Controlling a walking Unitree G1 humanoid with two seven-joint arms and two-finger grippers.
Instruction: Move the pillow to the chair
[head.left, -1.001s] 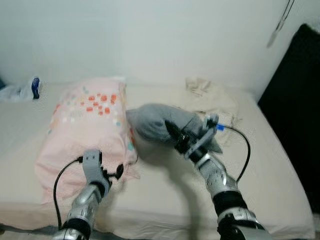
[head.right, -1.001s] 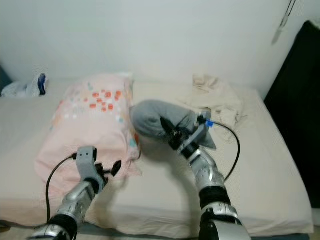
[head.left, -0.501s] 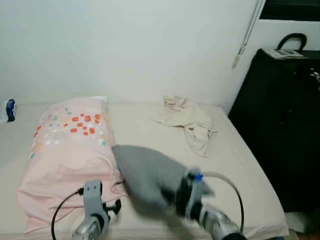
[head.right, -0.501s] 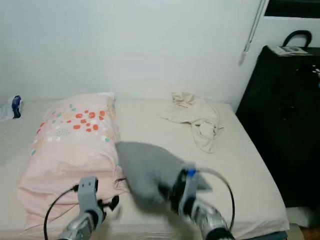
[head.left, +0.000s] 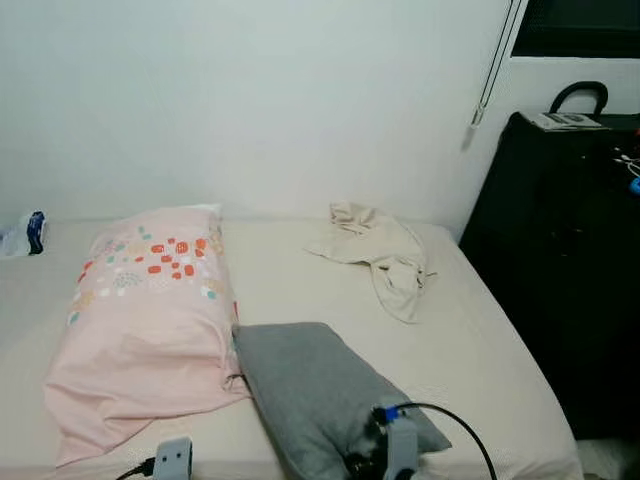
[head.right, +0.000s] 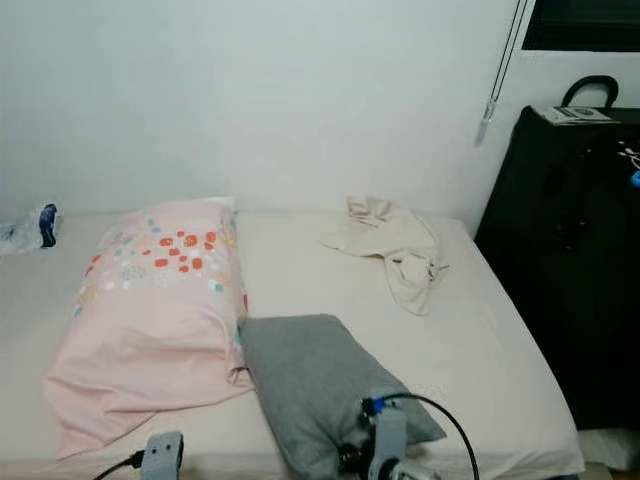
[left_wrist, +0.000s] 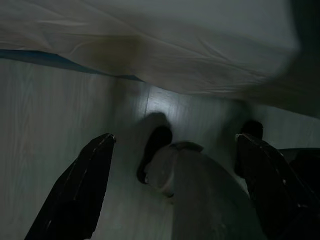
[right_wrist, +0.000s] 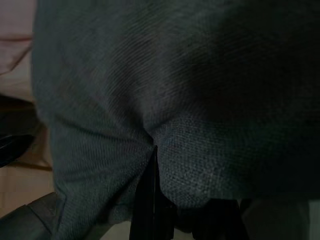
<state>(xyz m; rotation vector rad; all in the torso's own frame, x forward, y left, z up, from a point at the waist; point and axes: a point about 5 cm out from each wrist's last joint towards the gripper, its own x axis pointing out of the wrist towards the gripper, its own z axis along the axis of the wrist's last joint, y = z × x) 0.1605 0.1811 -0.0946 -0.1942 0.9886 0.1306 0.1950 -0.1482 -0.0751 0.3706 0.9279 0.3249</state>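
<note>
Our right gripper (right_wrist: 150, 197) is pinched on the near edge of the grey pillow (head.left: 320, 390), cloth bunched around the fingers. The left gripper (left_wrist: 170, 185) hangs spread apart over the floor. To carry well, we judge the pinch should stay deep while we turn.

The grey pillow lies on the bed (head.left: 470, 340), touching the pink pillow (head.left: 150, 310).

Count: two pillows, one crumpled cloth (head.left: 380, 250) beyond them, one small packet (head.left: 30, 232), probably.

The grey pillow (head.left: 325, 395) hides the right gripper's (right_wrist: 150, 197) fingertips. The frame edge cuts off the left arm (head.left: 172, 460).
</note>
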